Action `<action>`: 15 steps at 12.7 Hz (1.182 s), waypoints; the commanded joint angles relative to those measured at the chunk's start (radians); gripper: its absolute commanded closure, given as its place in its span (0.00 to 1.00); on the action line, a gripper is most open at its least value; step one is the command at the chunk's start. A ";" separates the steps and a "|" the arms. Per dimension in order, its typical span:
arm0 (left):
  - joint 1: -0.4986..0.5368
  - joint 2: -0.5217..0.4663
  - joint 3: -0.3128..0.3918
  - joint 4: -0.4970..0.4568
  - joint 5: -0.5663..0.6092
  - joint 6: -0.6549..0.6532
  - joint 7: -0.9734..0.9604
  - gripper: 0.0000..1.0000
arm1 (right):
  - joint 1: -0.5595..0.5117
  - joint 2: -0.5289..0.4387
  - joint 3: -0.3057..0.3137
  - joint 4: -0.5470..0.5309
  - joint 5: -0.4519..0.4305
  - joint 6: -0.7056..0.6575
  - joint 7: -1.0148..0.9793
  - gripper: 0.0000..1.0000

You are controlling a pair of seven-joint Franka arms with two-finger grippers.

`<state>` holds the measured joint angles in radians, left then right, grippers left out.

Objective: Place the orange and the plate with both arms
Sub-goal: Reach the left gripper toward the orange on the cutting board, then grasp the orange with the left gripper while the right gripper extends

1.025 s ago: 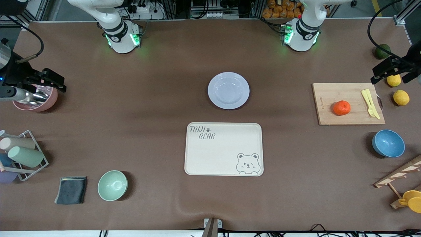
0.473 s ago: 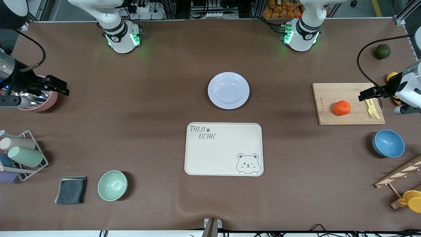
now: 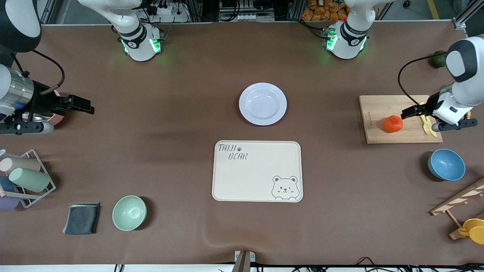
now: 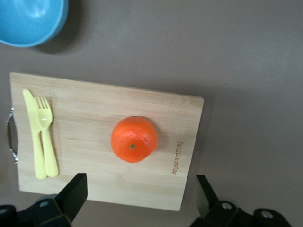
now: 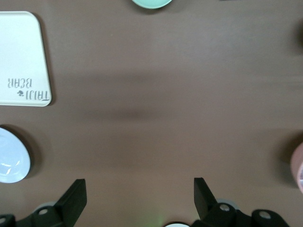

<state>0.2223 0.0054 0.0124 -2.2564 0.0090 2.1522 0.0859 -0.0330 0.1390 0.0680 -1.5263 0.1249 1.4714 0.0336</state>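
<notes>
— Where's the left pincer (image 3: 407, 112) at?

— Up in the air over the wooden cutting board (image 3: 401, 119), at the left arm's end of the tabletop (image 3: 170, 124). From its wrist camera the two fingers (image 4: 75, 194) are spread wide, nothing between them, touching nothing.

— And the orange (image 3: 392, 124)?

— Sitting on the board, stem end up. In the front view the pincer's tip is at about two o'clock from it, just beside it but clear of it. The yellow plastic knife and fork (image 3: 425, 118) lie side by side on the same board, at three o'clock from the fruit.

— The plate (image 3: 262, 104)?

— Mid-tabletop, bare, at twelve o'clock from the cream bear tray (image 3: 257, 171) and well apart from the orange.

— What about the right pincer (image 3: 84, 105)?

— Over open tabletop at the right arm's end, near the pink bowl (image 3: 56, 118). Released too: its fingers (image 5: 73, 198) stand wide apart and hold nothing.

— Anything else close to the board?

— A blue bowl (image 3: 446, 164), at about five o'clock from the orange, off the board.
</notes>
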 commanded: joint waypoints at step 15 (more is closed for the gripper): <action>0.063 0.206 -0.008 -0.110 0.065 0.319 0.018 0.00 | -0.065 0.065 0.009 -0.237 0.425 0.069 -0.003 0.00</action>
<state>0.2708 0.1802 0.0120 -2.3711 0.0567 2.4350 0.0878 -0.0861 0.2175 0.0687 -1.7051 0.4814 1.5083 0.0325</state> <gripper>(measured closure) 0.000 0.000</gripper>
